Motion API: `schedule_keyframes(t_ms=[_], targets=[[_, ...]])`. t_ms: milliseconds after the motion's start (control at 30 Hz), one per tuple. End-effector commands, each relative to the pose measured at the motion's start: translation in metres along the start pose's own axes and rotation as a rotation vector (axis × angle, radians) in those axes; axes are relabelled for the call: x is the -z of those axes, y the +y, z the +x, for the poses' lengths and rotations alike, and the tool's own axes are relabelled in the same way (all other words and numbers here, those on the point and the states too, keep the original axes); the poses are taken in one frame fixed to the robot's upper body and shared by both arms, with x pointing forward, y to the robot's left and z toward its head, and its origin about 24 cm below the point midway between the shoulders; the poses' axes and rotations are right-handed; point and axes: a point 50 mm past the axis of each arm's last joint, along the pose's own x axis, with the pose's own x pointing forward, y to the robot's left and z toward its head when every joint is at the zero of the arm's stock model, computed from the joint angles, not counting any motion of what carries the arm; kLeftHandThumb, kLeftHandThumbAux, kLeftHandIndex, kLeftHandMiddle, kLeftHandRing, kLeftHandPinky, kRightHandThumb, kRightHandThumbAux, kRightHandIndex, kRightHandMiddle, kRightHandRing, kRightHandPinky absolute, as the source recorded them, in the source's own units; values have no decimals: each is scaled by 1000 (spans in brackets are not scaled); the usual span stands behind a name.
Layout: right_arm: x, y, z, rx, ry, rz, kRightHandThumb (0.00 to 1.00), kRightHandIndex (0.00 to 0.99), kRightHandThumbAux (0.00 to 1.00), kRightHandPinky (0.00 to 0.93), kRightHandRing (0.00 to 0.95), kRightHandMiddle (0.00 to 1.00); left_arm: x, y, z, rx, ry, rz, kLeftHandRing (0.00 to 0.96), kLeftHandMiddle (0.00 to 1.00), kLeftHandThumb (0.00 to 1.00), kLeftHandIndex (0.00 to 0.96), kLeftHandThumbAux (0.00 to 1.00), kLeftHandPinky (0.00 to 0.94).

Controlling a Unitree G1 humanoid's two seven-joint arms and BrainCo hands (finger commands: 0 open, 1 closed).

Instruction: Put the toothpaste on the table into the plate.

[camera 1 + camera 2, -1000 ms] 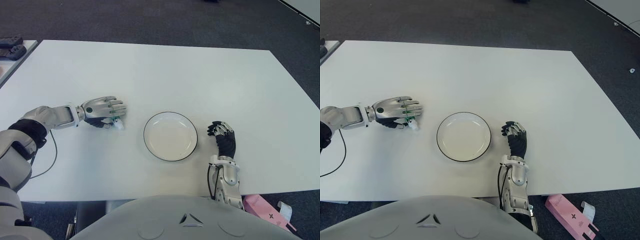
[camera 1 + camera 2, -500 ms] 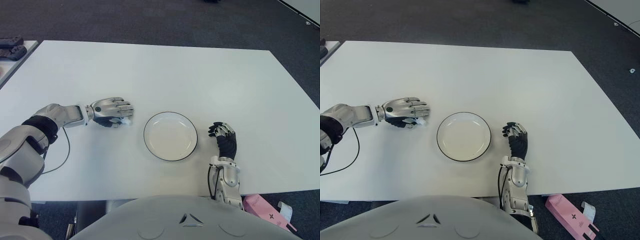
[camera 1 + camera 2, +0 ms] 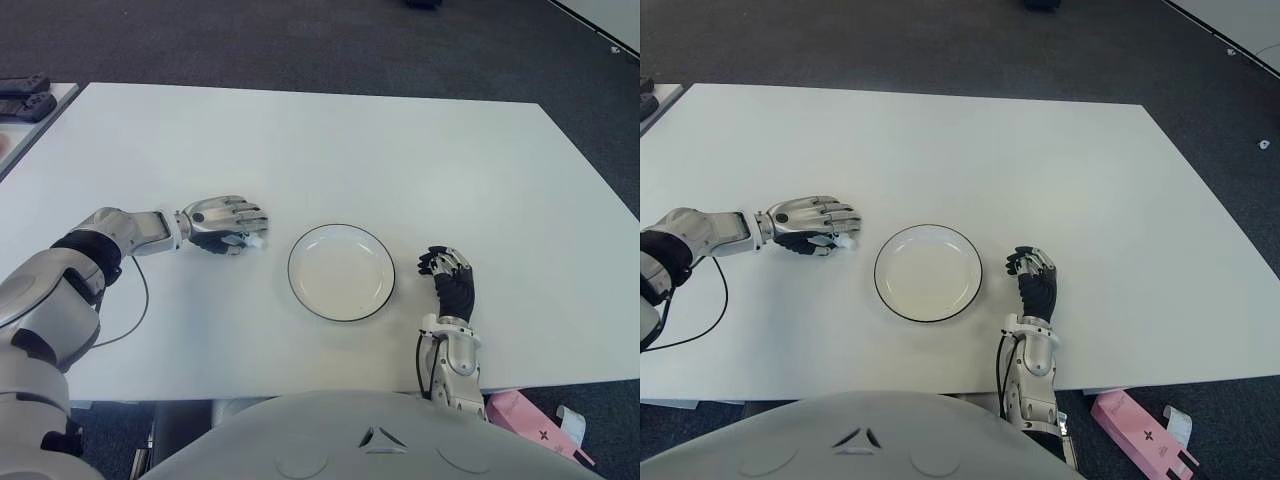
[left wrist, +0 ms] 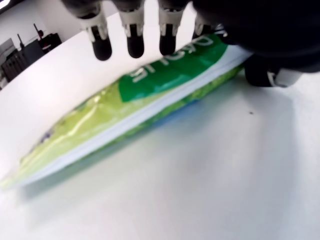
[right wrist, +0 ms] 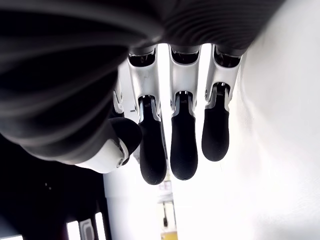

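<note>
The metallic left hand (image 3: pixel 222 218) is open over a glossy green toothpaste (image 4: pixel 135 110) tube, centre-left, beside the round plate (image 3: pixel 341 272); the right hand (image 3: pixel 449 282) shows loosely curled, empty.

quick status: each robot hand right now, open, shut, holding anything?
Left robot hand: open over the green-and-yellow toothpaste tube, left of the white black-rimmed plate.
Right robot hand: fingers curled, holding nothing, right of the plate.
</note>
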Motion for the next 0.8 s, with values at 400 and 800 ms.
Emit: schedule_keyframes(t_ms=[400, 800], targets=[[12, 0, -7, 20, 75, 30, 707, 431, 724, 530, 545, 558, -8, -30, -1, 406, 74, -439, 175, 165, 573, 0, 200, 195], [12, 0, -6, 25, 82, 23, 706, 430, 725, 532, 548, 562, -4, -30, 1, 533, 136, -630, 242, 241, 594, 0, 253, 225]])
